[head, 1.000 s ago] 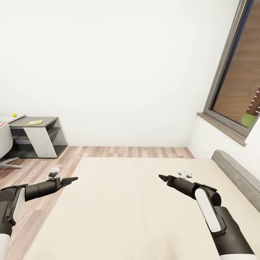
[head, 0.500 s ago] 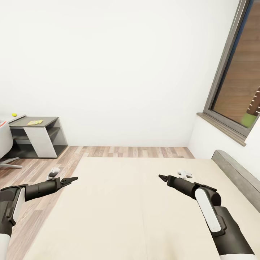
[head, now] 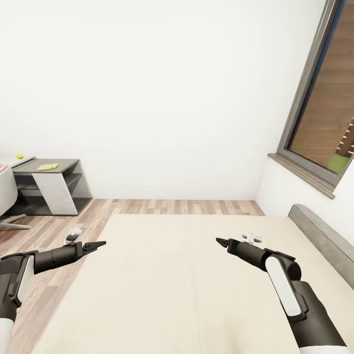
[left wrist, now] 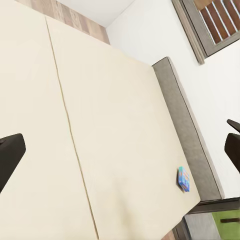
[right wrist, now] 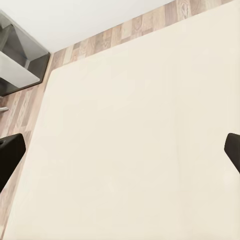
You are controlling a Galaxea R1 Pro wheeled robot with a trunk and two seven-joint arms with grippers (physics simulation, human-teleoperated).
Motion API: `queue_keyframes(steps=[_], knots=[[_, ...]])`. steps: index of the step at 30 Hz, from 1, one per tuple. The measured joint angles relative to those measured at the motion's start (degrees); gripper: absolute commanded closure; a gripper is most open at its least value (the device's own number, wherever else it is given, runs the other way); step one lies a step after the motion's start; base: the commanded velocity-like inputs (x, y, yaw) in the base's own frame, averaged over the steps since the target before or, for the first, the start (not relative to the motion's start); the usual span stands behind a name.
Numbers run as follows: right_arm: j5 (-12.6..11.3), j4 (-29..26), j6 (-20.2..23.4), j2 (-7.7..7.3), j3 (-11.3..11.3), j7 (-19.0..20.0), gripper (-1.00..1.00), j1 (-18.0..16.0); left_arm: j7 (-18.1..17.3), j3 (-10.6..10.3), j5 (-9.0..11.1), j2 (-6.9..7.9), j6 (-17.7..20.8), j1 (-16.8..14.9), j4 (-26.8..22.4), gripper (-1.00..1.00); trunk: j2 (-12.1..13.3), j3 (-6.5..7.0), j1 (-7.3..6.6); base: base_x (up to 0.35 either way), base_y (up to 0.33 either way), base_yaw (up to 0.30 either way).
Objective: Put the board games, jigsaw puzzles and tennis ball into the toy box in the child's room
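At about nine o'clock in the head view, a tennis ball (head: 19, 156) sits on the white worktop (head: 22, 161) by the far wall, and just beside it a flat yellow piece (head: 47, 166) lies on the lower grey shelf unit (head: 51, 187); what that piece is cannot be told at this size. Toward seven o'clock the left jaws (head: 101, 244) hover over the left edge of the bed (head: 167, 275), tips drawn almost together in that view, though the left wrist view shows the fingers (left wrist: 10, 155) well apart and holding nothing. At five o'clock the right jaws (head: 220, 241) hang above the mattress, likewise spread and empty. In the left wrist view a small blue board game (left wrist: 184, 179) lies on the bed just beside the grey headboard (left wrist: 187, 130). A window (head: 322, 93) fills two o'clock.
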Motion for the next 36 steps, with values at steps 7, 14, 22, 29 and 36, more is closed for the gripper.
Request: queue_keyframes(steps=[7,14,22,29,36], knots=[[-0.1,0.0,0.0,-0.06,0.0,0.1,-1.0,0.0,0.0,0.0,0.0,0.0,0.0,0.0,0.0,-1.0,0.0,0.0,0.0,0.0,0.0,0.0],[-0.1,0.0,0.1,-0.09,0.0,0.0,-1.0,0.0,0.0,0.0,0.0,-0.01,0.0,0.0,0.0,-1.0,0.0,0.09,0.0,0.0,0.0,-0.085],[-0.1,0.0,0.1,-0.01,0.0,0.0,-1.0,0.0,0.0,0.0,0.0,0.0,0.0,0.0,0.0,-1.0,0.0,0.21,0.0,0.0,0.0,-0.067],[-0.1,0.0,0.1,0.0,0.0,0.0,-1.0,0.0,0.0,0.0,0.0,0.0,0.0,0.0,0.0,-1.0,0.0,0.23,0.0,0.0,0.0,-0.01],[-0.1,0.0,0.1,0.0,0.0,0.0,-1.0,0.0,0.0,0.0,0.0,0.0,0.0,0.0,0.0,-1.0,0.0,0.23,0.0,0.0,0.0,-0.003]])
